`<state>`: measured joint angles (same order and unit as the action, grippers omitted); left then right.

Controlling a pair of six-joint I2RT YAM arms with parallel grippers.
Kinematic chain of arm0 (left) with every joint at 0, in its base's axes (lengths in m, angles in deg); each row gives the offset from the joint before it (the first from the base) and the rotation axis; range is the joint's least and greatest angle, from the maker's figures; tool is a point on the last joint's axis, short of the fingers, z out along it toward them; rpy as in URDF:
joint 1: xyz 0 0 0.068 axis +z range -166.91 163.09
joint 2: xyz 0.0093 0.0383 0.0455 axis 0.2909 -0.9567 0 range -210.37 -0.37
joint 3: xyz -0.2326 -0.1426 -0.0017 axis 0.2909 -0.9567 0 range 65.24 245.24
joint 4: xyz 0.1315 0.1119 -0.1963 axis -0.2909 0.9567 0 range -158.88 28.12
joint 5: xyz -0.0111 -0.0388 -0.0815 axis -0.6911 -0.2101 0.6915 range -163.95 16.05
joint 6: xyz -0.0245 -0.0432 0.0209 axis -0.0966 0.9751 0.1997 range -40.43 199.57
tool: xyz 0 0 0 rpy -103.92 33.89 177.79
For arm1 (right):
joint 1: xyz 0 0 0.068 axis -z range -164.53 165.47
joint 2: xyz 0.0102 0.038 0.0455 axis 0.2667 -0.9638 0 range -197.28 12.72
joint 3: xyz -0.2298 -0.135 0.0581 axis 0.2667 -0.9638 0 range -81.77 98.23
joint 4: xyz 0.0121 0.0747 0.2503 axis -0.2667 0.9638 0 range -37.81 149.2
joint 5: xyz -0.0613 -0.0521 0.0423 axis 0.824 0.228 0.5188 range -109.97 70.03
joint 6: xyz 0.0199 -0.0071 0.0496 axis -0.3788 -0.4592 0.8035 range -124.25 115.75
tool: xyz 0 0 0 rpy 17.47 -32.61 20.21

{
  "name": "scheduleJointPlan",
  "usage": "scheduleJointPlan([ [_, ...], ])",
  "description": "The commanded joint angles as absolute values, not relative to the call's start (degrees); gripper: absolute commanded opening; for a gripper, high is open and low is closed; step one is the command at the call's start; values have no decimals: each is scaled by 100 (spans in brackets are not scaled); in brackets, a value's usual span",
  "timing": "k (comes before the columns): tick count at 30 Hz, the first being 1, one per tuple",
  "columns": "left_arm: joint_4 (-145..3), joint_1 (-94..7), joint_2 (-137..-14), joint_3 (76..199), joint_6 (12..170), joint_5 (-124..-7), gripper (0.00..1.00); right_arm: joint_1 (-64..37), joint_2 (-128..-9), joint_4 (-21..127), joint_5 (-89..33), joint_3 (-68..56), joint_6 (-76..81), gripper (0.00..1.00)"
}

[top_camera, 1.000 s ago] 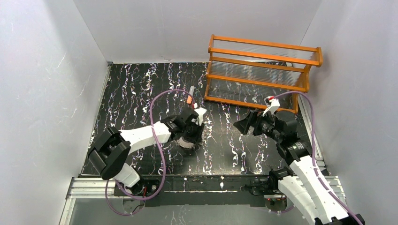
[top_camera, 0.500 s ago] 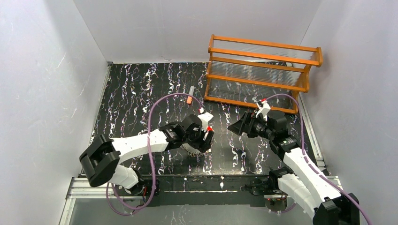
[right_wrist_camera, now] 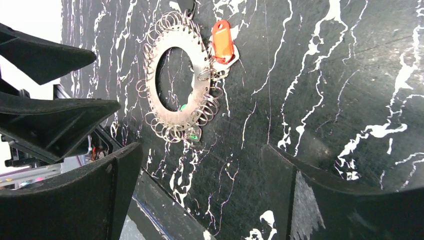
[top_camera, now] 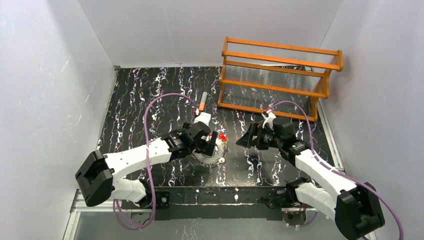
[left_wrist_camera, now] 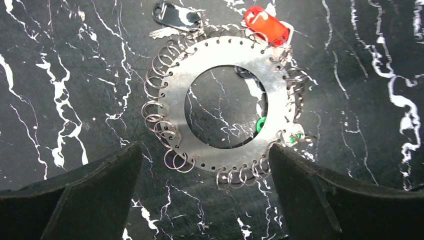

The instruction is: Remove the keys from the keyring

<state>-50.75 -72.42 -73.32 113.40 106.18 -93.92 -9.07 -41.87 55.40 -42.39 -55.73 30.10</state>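
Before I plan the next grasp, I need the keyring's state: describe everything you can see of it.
The keyring is a flat, silvery metal disc with a large round hole; small rim holes carry many thin wire loops. It lies flat on the black marbled table, ungripped. A red key, a dark key and a green key lie at its edges.

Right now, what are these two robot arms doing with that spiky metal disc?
They are meant to take keys off a keyring, a flat metal ring lying on the black marbled table. The left gripper hovers open just above it; the right gripper, also open, faces it from the side. Neither holds anything. A red key, a black key and a green key sit at its rim, apparently attached.
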Motion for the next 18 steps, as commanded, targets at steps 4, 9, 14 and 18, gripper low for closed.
scheduleJointPlan([
  [4, -5157, -7039, -7773, 11279, 10966, -9789, 94, -1140, -4849, 4681, -4062, -5518, 3346, 93],
  [9, -5449, -6536, -8061, 11014, 11065, -9498, 86, -1522, -5682, 4223, -3924, -5380, 3570, 88],
  [14, -5723, -6352, -8118, 10736, 11141, -9220, 73, -2022, -6582, 3713, -3785, -5193, 3658, 83],
  [18, -5845, -6332, -8283, 10582, 11184, -8959, 60, -2209, -7141, 3545, -3766, -5029, 3750, 80],
])
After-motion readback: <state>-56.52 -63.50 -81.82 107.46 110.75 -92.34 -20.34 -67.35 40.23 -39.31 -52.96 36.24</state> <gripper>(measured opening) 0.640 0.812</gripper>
